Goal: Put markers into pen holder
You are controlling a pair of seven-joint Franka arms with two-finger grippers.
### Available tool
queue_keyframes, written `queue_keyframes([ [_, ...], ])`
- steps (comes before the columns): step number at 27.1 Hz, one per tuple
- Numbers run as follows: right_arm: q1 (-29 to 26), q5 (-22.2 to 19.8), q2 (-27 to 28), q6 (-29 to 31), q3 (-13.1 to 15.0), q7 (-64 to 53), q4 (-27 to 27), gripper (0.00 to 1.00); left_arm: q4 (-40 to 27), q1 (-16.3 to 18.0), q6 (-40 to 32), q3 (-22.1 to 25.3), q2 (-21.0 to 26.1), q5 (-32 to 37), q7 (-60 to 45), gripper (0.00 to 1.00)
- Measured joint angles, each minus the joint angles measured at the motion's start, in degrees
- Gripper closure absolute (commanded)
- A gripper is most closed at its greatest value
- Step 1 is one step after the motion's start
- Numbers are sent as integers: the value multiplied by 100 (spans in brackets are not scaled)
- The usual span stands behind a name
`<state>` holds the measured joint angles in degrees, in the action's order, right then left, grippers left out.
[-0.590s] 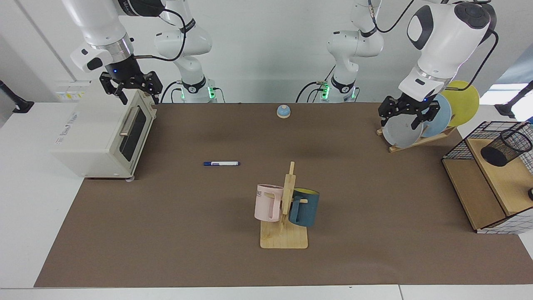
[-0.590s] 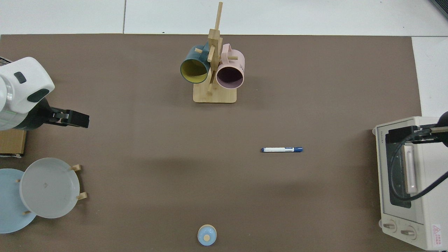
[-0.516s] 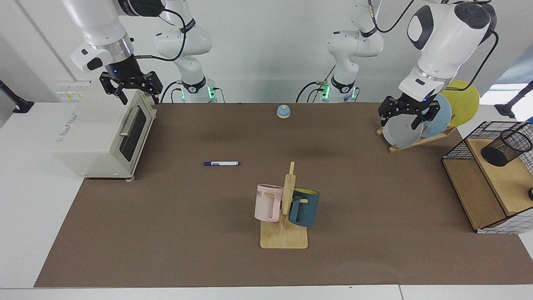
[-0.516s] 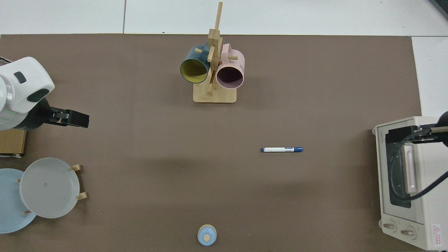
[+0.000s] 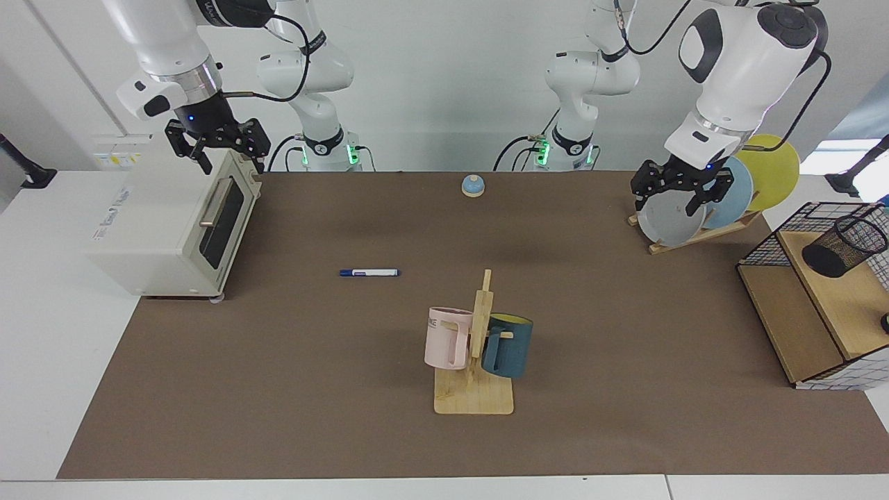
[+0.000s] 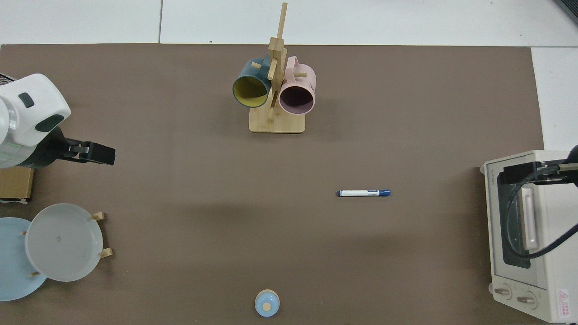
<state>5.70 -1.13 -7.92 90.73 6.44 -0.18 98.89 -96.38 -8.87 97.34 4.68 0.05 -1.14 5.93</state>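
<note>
Slim white-barrelled marker with dark blue cap and blue end (image 5: 369,273) (image 6: 364,193): lies flat on the brown mat of the desk (image 5: 292,389) (image 6: 180,180), alone on open mat, between the white toaster oven and the wooden mug stand, well apart from both hands.

Small black wire-mesh cylindrical pen holder (image 5: 844,245): stands upright on the wooden shelf (image 5: 833,298) inside the large black wire-grid basket (image 5: 771,239) at the facing view's right edge, its open mouth turned up. Far from the marker. Not identifiable in the top view.

Right hand (image 5: 219,149) (image 6: 519,174): hangs above the top front edge of the white toaster oven (image 5: 167,222) (image 6: 524,234), fingers spread apart, empty. The arm waits there.

Left hand (image 5: 680,191) (image 6: 92,153): hangs in front of the grey plate (image 5: 663,222) (image 6: 63,241), fingers parted, holding nothing. The arm waits there.

Wooden plate rack (image 5: 701,236): holds the grey plate, a light blue plate (image 5: 737,189) (image 6: 11,271) behind it and a yellow plate (image 5: 774,170) at the back, all standing on edge.

Wooden mug stand (image 5: 476,385) (image 6: 276,122): upright near the desk's middle, a pink mug (image 5: 444,337) (image 6: 295,92) hung on one side, a dark blue mug with yellow inside (image 5: 508,346) (image 6: 250,85) on the other.

Small blue dome-shaped bell on a wooden base (image 5: 473,185) (image 6: 267,303): stands on the mat near the arms' bases.
</note>
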Motion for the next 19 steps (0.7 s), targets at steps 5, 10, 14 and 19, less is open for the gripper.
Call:
queue_keyframes([
  [5, -8, 0, -23, -5, 70, 2, 0, 0, -12, 0, 0, 0, 0, 0, 0, 0],
  [10, -12, 0, -52, 9, 92, 499, 1, 0, -38, 0, 0, 0, 0, 0, 2, 0],
  [14, -9, 0, -29, 199, 87, 1620, 40, 0, -47, 0, 1, -1, 0, 0, 2, 0],
  [19, 55, 68, 81, 506, 52, 3237, 167, 0, -50, 0, 2, -1, 0, 0, 2, 0],
])
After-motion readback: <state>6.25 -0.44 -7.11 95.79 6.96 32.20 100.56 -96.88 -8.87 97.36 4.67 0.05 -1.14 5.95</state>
